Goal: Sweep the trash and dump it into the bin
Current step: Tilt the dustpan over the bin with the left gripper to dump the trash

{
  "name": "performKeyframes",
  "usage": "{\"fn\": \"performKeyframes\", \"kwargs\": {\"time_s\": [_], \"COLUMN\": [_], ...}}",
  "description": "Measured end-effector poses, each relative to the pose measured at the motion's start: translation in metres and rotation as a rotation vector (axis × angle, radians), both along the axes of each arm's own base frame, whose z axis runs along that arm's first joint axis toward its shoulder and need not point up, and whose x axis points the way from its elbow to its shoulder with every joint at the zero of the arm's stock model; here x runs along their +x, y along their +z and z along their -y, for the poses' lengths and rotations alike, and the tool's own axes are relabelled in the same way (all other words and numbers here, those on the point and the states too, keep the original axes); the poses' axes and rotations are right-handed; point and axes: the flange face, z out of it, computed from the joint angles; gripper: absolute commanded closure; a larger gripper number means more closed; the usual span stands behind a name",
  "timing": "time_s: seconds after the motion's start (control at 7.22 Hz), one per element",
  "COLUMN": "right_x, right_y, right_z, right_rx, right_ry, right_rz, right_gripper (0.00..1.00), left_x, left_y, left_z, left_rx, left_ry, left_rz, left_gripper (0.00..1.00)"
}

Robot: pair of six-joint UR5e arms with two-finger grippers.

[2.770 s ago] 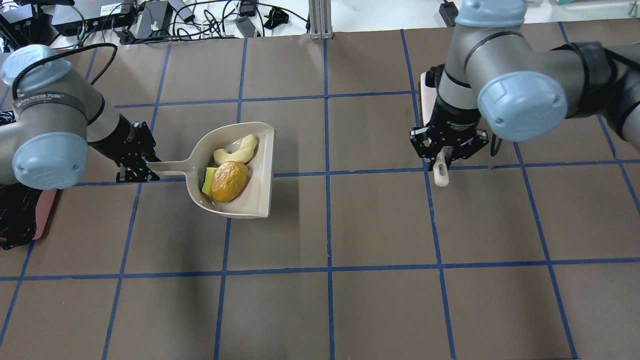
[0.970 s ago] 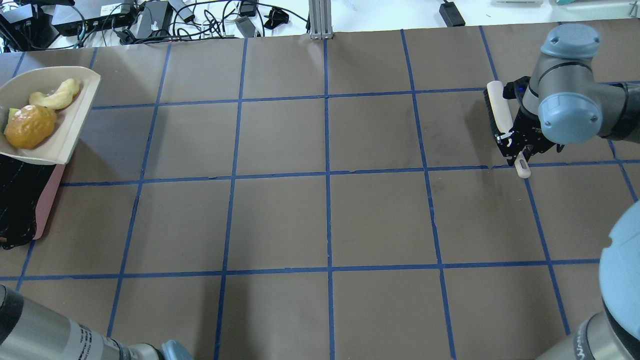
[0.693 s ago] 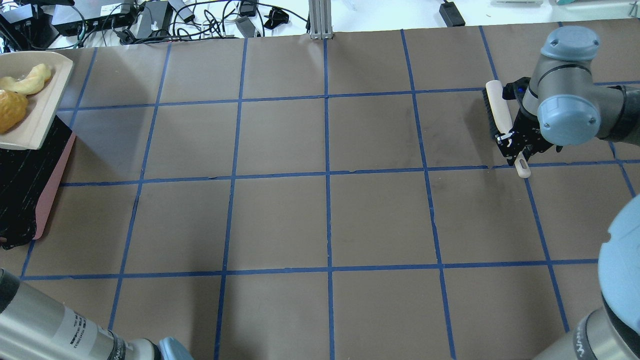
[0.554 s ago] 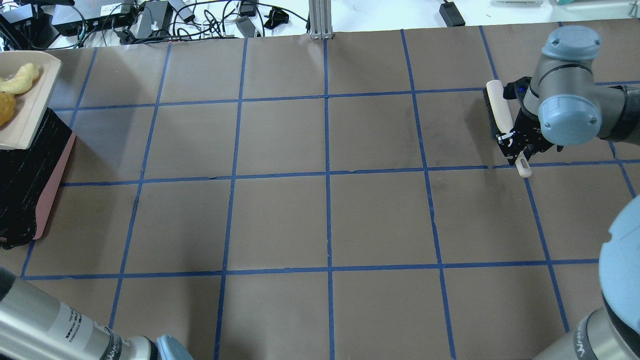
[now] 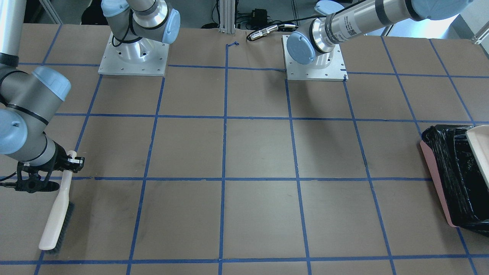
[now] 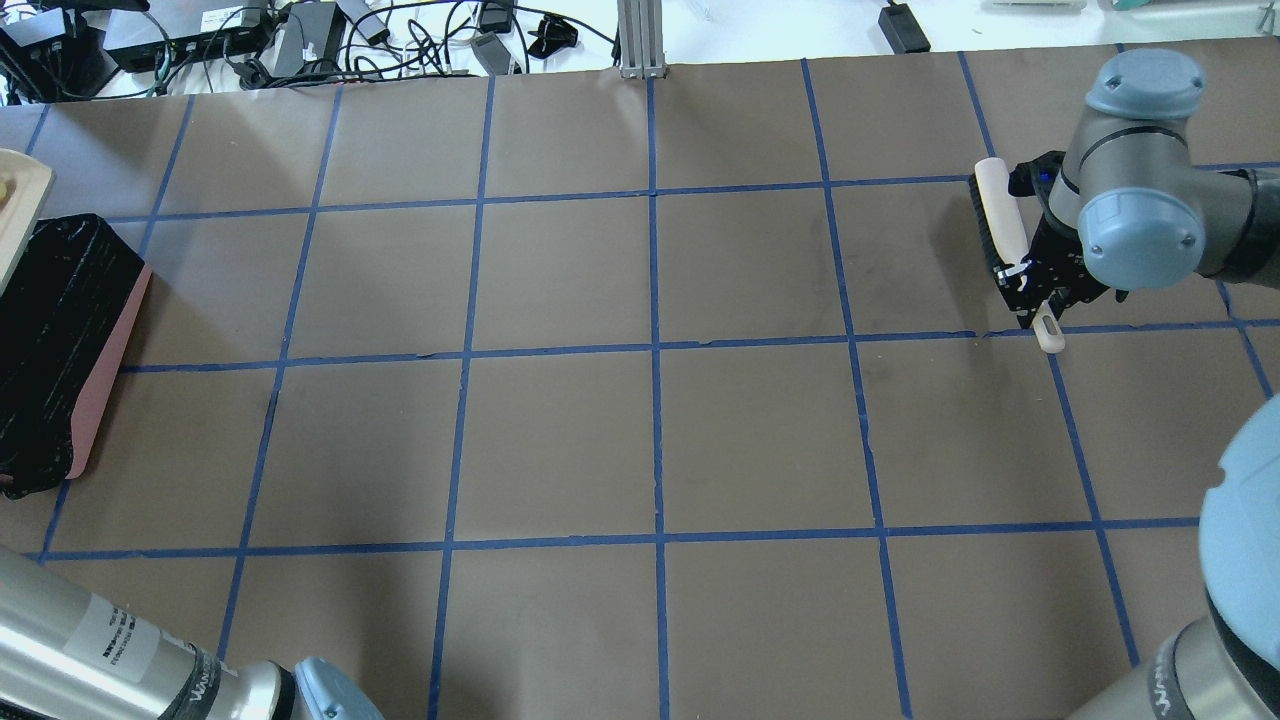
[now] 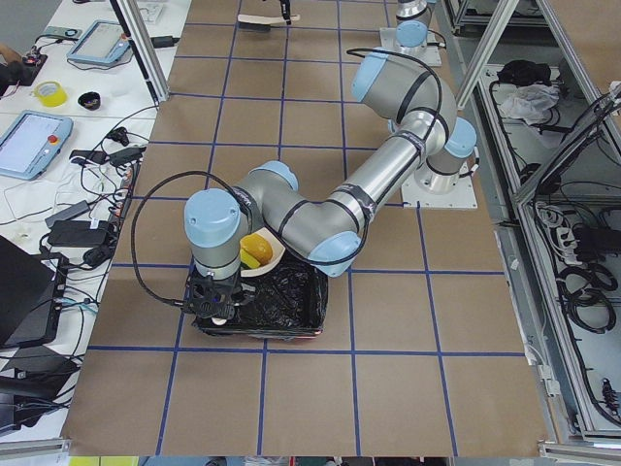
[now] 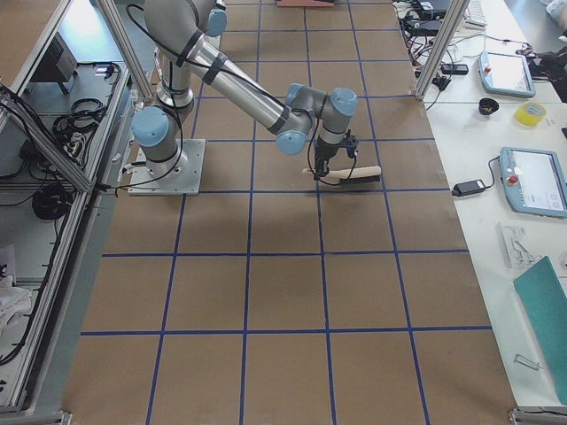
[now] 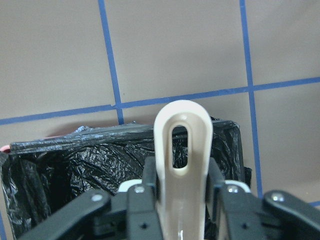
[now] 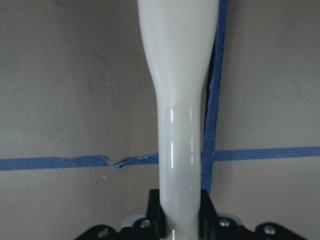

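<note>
My left gripper (image 9: pixel 182 176) is shut on the beige dustpan's handle (image 9: pixel 181 150) and holds it over the bin (image 9: pixel 75 165), a pink-sided box lined with black plastic (image 6: pixel 60 330). In the exterior left view the dustpan (image 7: pixel 272 254) sits above the bin (image 7: pixel 286 301) with the orange-yellow lump (image 7: pixel 254 250) in it. The sponge chunk shows just below the lump; the pale slice is hidden. Only the pan's edge shows overhead (image 6: pixel 22 215) and in front (image 5: pixel 479 147). My right gripper (image 6: pixel 1030 290) is shut on the brush (image 6: pixel 1000 225), whose bristles rest on the table (image 5: pixel 57 219).
Cables and power boxes (image 6: pixel 300 30) lie along the table's back edge, with an aluminium post (image 6: pixel 640 40). Both arm bases (image 5: pixel 133 57) stand at the robot's side. My left arm's tube (image 6: pixel 110 660) crosses the near left corner.
My left gripper has carried the dustpan with the trash from mid-table leftward, almost out of the overhead view, over the bin. My right gripper with the brush has moved down to the table.
</note>
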Motion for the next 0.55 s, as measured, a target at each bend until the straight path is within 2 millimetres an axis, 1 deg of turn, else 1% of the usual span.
{"fn": "performKeyframes", "kwargs": {"time_s": [0.14,0.28,0.42,0.55], "right_x": [0.0,0.0,0.0,0.0], "right_y": [0.0,0.001,0.001,0.001], "right_z": [0.0,0.0,0.0,0.0], "right_rx": [0.0,-0.001,-0.001,-0.001], "right_ry": [0.0,0.0,-0.001,-0.001], "right_rz": [0.0,0.0,0.0,0.0], "right_gripper": [0.83,0.8,0.7,0.69], "left_x": [0.013,0.03,0.044,0.054], "left_y": [-0.007,-0.016,-0.018,-0.014], "left_z": [-0.008,-0.016,-0.024,-0.029], "left_rx": [0.021,0.024,0.022,0.021], "left_ry": [-0.025,-0.035,-0.034,-0.027], "left_rz": [0.03,0.062,0.096,0.151], "left_gripper": [1.0,1.0,1.0,1.0]}}
